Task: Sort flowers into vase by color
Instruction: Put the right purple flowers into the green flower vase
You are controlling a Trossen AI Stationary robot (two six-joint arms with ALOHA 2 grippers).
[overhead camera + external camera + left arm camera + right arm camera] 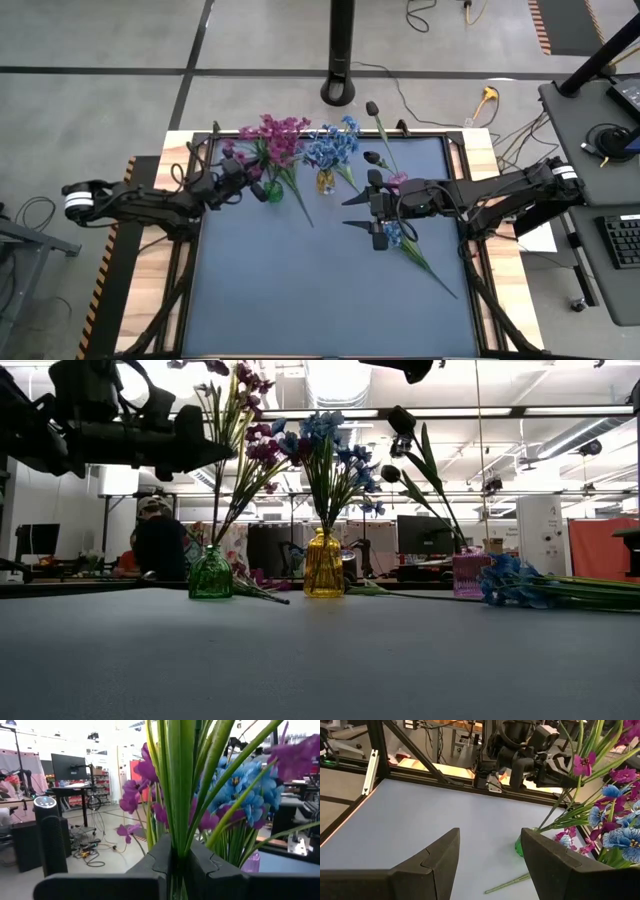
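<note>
Magenta-pink sprigs [278, 135] stand in a green glass vase [273, 191], and blue sprigs [335, 145] stand in a yellow vase [326, 182]. Dark purple buds [372, 108] rise from a small pink vase [467, 575]. One blue sprig [392, 235] lies flat on the mat, its stem running toward the near right corner. My left gripper [252, 183] is shut on the pink sprigs' stems well above the green vase. My right gripper [358, 212] hovers open over the mat, beside the lying blue sprig's head. My left gripper pinches a bunch of several green stems [176, 845] between its two fingers [150, 862], some way above the green vase's [210, 573] mouth. The fingers reach in level from the table's left, across the stems. The stems stand upright; the fingers hide their lower ends.
A loose stem [300, 205] lies on the mat near the green vase, running toward the near edge. The three vases stand in a row along the far half of the blue mat [300, 300], whose near half holds only the end of the lying blue sprig's stem. A black frame [190, 280] borders the mat. A person [160, 545] sits in the room beyond.
</note>
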